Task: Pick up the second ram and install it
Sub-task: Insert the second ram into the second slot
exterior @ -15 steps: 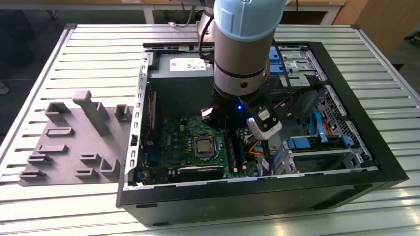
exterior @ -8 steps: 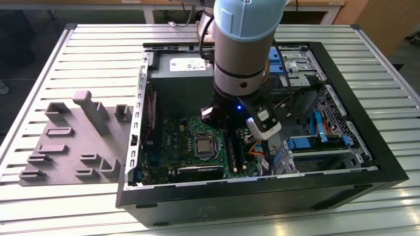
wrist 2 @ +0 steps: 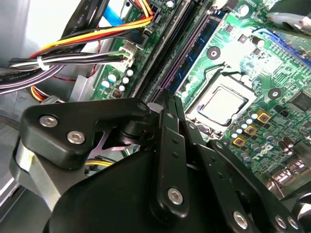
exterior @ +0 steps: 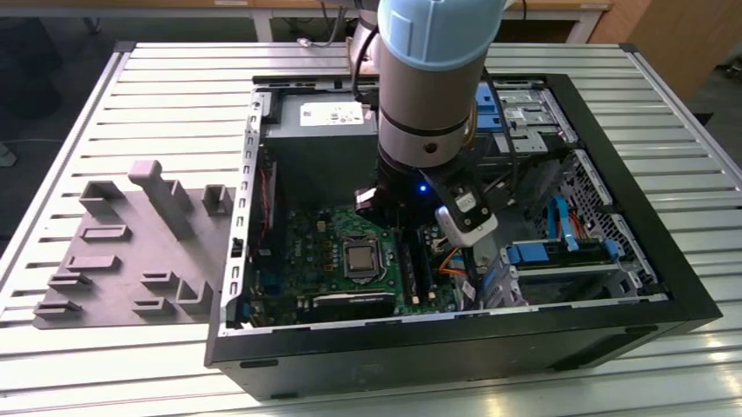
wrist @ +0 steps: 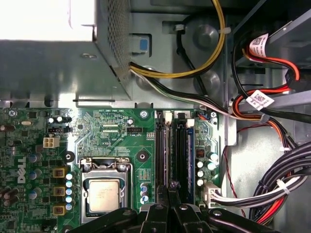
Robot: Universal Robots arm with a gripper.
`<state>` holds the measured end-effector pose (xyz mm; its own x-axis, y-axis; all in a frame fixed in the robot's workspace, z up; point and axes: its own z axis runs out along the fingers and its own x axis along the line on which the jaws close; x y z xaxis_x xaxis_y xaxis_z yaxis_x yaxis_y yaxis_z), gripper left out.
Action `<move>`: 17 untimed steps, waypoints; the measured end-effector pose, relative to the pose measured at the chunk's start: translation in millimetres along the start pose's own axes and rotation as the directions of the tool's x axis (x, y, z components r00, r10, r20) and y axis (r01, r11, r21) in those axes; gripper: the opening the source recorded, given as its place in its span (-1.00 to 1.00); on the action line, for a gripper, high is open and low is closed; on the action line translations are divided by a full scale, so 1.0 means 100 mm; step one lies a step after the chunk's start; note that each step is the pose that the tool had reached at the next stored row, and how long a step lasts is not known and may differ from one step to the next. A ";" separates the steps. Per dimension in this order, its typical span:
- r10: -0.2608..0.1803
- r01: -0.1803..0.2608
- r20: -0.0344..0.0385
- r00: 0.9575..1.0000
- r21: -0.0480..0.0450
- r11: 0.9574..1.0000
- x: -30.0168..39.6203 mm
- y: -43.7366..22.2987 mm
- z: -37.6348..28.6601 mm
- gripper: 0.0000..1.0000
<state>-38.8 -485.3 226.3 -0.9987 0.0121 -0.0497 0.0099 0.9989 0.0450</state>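
- Seen in the exterior view: arm (exterior: pixel 435 78) plunging almost straight down from 12 o'clock into the open computer case (exterior: pixel 440 356), which lies on its side on a slatted table (exterior: pixel 174 104).
- Wrist sunk below the case rim, directly over the green motherboard (exterior: pixel 330 252), with a pale camera block (exterior: pixel 467 217) sticking out toward 4 o'clock.
- At 9 o'clock from the case, well apart from the arm: a grey holder tray (exterior: pixel 128 252) with bare upright posts.
- In the first wrist view: gripper (wrist: pixel 168 190) pointing down at the board, fingers (wrist: pixel 160 211) drawn in narrow, tips side by side with hardly a gap.
- Just beyond the tips: the row of long memory slots (wrist: pixel 160 145), lying between the processor (wrist: pixel 103 194) and the bundle of cables (wrist: pixel 272 189).
- Second ram (wrist: pixel 181 145) apparently the dark strip standing on edge in that row, in line with the fingertips; cannot tell whether the tips touch it or pinch anything.
- In the second wrist view: black linkage bars folded inward, both fingers (wrist 2: pixel 167 145) pressed close together.
- Same dark strip (wrist 2: pixel 182 63) running away from the tips, flanked by the processor (wrist 2: pixel 221 104) on one side and the cables (wrist 2: pixel 82 58) on the other.
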 end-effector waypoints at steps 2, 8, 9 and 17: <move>0.002 -0.002 0.000 1.000 0.000 1.000 0.000 -0.001 0.001 -0.77; 0.006 -0.006 0.000 1.000 0.000 1.000 0.000 -0.001 0.008 -0.77; 0.007 -0.007 0.000 1.000 0.001 1.000 -0.003 -0.002 0.009 -0.77; 0.011 -0.011 0.000 1.000 0.000 1.000 -0.014 -0.002 0.015 -0.77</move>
<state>-37.3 -485.4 224.9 -0.9985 0.0229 -0.0497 0.0206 0.9988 0.0451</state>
